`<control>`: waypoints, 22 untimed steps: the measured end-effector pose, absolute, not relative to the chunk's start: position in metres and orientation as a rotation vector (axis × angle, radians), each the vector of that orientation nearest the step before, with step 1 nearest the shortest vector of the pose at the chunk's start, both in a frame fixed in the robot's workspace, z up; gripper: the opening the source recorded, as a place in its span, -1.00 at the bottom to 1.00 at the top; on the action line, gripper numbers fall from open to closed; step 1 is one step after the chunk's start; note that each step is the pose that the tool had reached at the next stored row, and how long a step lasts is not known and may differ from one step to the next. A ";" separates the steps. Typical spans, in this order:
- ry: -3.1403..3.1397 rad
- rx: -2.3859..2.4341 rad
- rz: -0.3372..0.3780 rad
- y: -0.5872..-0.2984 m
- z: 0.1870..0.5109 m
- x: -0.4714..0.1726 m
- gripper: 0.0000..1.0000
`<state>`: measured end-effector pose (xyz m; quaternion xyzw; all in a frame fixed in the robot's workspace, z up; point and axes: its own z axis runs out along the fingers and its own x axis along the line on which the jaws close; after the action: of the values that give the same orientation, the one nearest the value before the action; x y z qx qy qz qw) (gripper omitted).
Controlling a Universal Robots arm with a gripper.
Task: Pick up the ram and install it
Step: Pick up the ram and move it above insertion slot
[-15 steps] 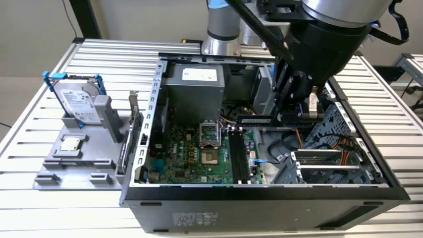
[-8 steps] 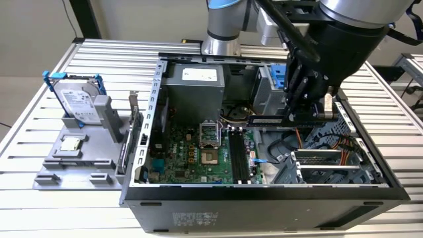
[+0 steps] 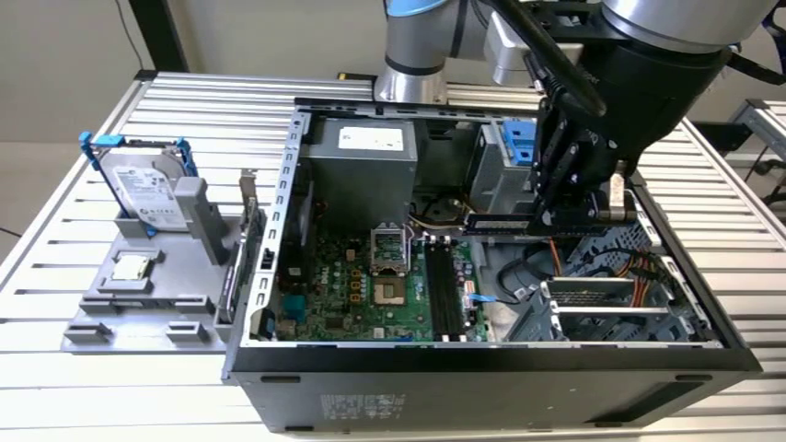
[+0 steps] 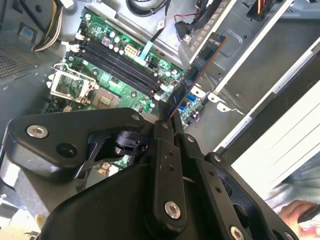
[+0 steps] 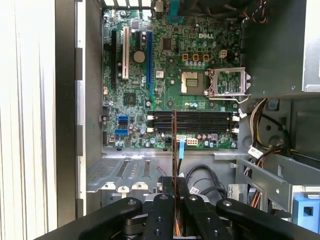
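My gripper hangs inside the open computer case, shut on the ram, a slim dark circuit-board stick that juts out level toward the exterior view's left. It hovers above the motherboard, to the exterior view's right of the black memory slots and apart from them. In the second wrist view the ram sticks out from between the fingers over the slots. In the first wrist view the ram appears edge-on, crossing the slots.
A grey holder on the exterior view's left carries a hard drive in a blue frame and a small silver processor chip. Inside the case are a power supply, an open processor socket, cables and drive bays. A hand is near the case.
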<state>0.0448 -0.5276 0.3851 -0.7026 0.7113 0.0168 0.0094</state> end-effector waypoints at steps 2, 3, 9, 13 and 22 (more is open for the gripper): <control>2.221 -2.194 0.053 -0.528 0.385 0.045 -1.00; 2.221 -2.194 0.052 -0.528 0.385 0.045 -1.00; 2.221 -2.194 0.052 -0.523 0.385 0.045 -1.00; 2.221 -2.194 0.052 -0.516 0.385 0.045 -1.00; 2.221 -2.194 0.053 -0.502 0.385 0.045 -1.00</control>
<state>0.0447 -0.5016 0.3851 -0.7026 0.7113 0.0168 0.0094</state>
